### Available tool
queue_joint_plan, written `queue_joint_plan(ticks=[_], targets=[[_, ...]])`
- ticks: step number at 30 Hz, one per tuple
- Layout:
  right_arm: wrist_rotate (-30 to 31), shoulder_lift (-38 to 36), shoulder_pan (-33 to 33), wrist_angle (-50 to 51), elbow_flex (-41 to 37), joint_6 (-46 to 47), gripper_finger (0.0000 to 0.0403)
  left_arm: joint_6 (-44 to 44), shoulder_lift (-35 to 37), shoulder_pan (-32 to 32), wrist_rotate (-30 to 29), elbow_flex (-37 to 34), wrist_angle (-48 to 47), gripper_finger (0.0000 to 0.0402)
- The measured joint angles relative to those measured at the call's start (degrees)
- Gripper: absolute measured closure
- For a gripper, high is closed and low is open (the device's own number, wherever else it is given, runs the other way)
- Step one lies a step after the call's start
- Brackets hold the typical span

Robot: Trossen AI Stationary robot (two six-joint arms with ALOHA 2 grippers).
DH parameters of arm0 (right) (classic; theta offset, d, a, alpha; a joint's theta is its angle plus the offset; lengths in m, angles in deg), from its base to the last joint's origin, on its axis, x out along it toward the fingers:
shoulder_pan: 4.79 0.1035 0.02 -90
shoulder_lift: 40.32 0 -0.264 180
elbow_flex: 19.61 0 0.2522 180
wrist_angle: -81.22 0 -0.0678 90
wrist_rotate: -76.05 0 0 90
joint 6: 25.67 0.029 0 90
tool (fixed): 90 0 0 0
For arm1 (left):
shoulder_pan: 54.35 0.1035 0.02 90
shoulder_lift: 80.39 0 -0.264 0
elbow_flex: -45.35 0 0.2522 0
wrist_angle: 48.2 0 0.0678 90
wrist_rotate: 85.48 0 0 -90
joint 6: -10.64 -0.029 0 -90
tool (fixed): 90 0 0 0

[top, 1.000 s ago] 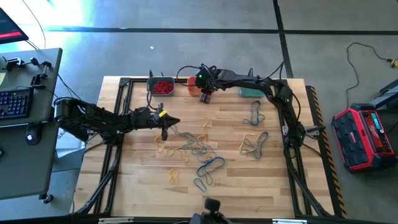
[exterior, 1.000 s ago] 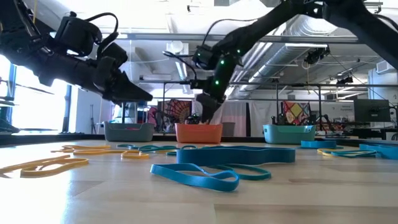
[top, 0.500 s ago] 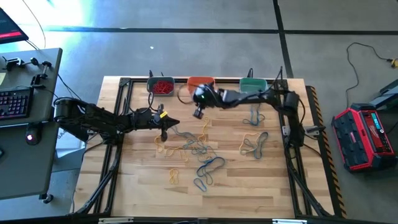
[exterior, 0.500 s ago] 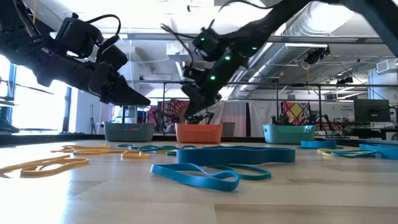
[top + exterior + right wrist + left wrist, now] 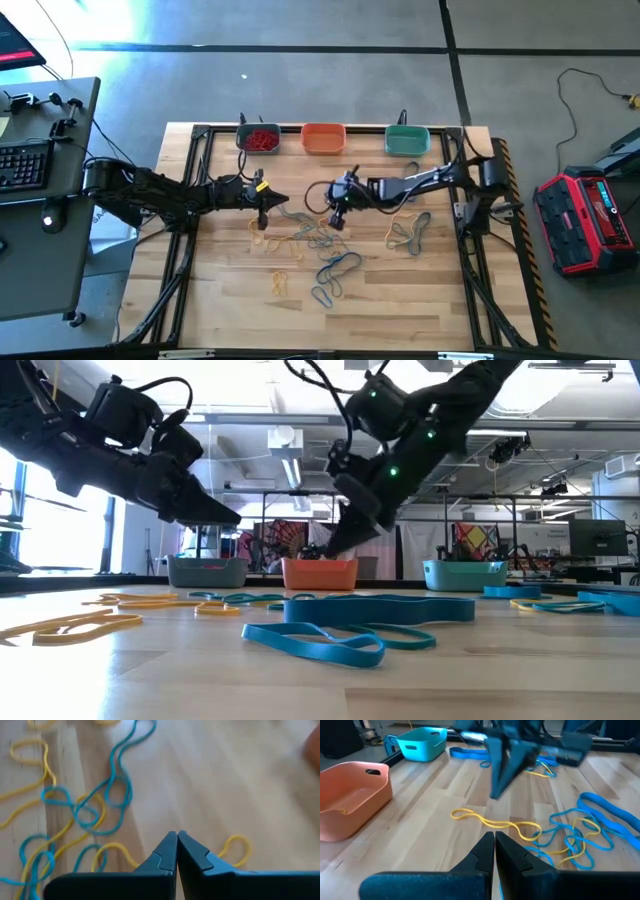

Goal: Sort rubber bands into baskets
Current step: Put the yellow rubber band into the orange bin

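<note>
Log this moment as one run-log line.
left gripper: shut, empty, hovering | right gripper: shut, empty, above rubber bands | orange basket: one yellow band

Lighting: even, bright overhead | Glare: blue-white patch on floor [image 5: 150,25], high view | Backlight: window [image 5: 20,510] whitened, low view | Blur: right arm [image 5: 515,750] smeared, left wrist view

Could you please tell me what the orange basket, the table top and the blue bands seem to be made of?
The orange basket looks like moulded plastic: smooth matte walls, rounded corners, a cut-out handle slot. The table top appears to be wood, pale strips with visible grain and joints, probably sealed. The blue bands look like rubber or a similar elastic: thin, flat, floppy loops with a dull sheen.
</note>
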Motion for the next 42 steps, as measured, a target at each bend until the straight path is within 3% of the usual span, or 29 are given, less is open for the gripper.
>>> queue_joint_plan(ticks=[4, 11, 15, 29, 36, 42], targets=[[0.04, 0.96, 1.84, 2.90, -0.07, 3.00, 0.0383, 0.41, 0.00, -0.02, -0.06, 0.00, 0.07, 0.0394], [1.34, 0.96, 2.71, 2.94, -0.04, 9.52, 0.0273, 0.48, 0.00, -0.02, -0.15, 0.00, -0.04, 0.0394], [1.36, 2.29, 2.65, 1.29, -0.03, 10.95, 0.0243, 0.48, -0.02, -0.02, -0.15, 0.00, -0.31, 0.0394], [4.35, 11.09, 2.80, 5.67, 7.09, 11.69, 0.0310, 1.41, -0.02, -0.02, -0.15, 0.00, -1.07, 0.0394], [6.87, 11.37, 2.81, 9.82, 9.39, 5.54, 0.0396, 1.43, -0.02, -0.02, -0.15, 0.00, -1.16, 0.0394], [8.23, 11.15, 1.22, 17.57, 13.72, 1.51, 0.0399, 1.42, -0.02, -0.04, -0.13, 0.00, -0.88, 0.0394]])
